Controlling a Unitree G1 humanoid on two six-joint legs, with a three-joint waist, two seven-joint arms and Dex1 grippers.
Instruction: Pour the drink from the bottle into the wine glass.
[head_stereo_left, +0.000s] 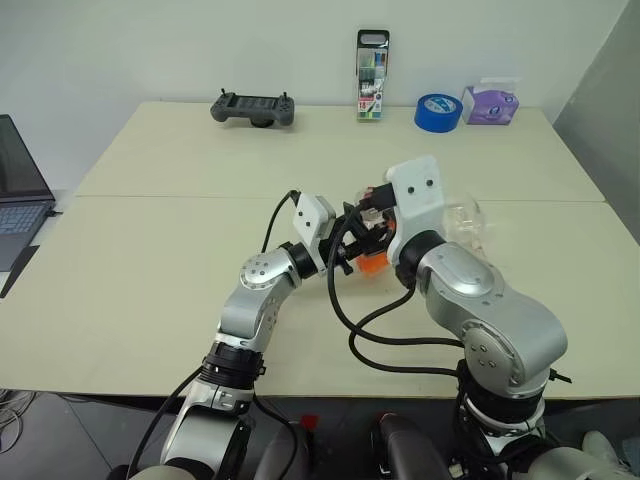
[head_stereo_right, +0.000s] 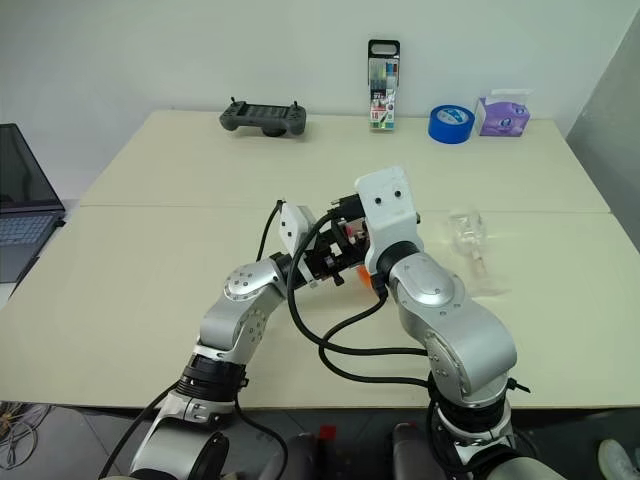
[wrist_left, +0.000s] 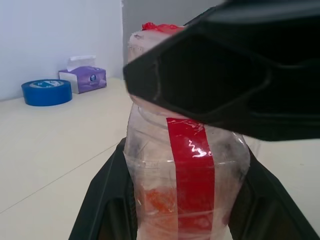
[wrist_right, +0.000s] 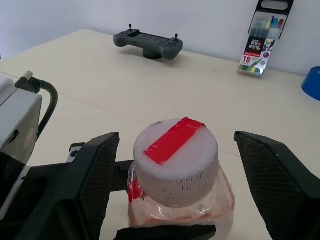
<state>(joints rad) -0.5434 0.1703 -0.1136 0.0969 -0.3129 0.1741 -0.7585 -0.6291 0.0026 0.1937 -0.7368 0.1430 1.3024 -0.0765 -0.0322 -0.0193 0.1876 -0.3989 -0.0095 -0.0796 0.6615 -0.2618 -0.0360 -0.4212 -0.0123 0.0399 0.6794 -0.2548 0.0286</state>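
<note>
Head views: your left gripper (head_stereo_left: 352, 250) clamps the bottle (head_stereo_left: 372, 262) at table (head_stereo_left: 150, 250) centre; glass (head_stereo_right: 468, 232) at its 3 o'clock.
Left wrist: drink (wrist_left: 160, 200) sits low.
Right wrist: right gripper (wrist_right: 175, 165) fingers (wrist_right: 100, 170) apart, flanking the cap (wrist_right: 176, 160), not touching.

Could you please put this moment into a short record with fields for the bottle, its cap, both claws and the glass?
bottle: small clear plastic bottle with a red label strip, upright, a little orange-red drink at its bottom
cap: whitish ridged cap with a strip of red tape, still on
left claw: shut on the bottle's body
right claw: open, one finger on each side of the cap
glass: clear stemmed wine glass, lying on its side on the beige table
</note>
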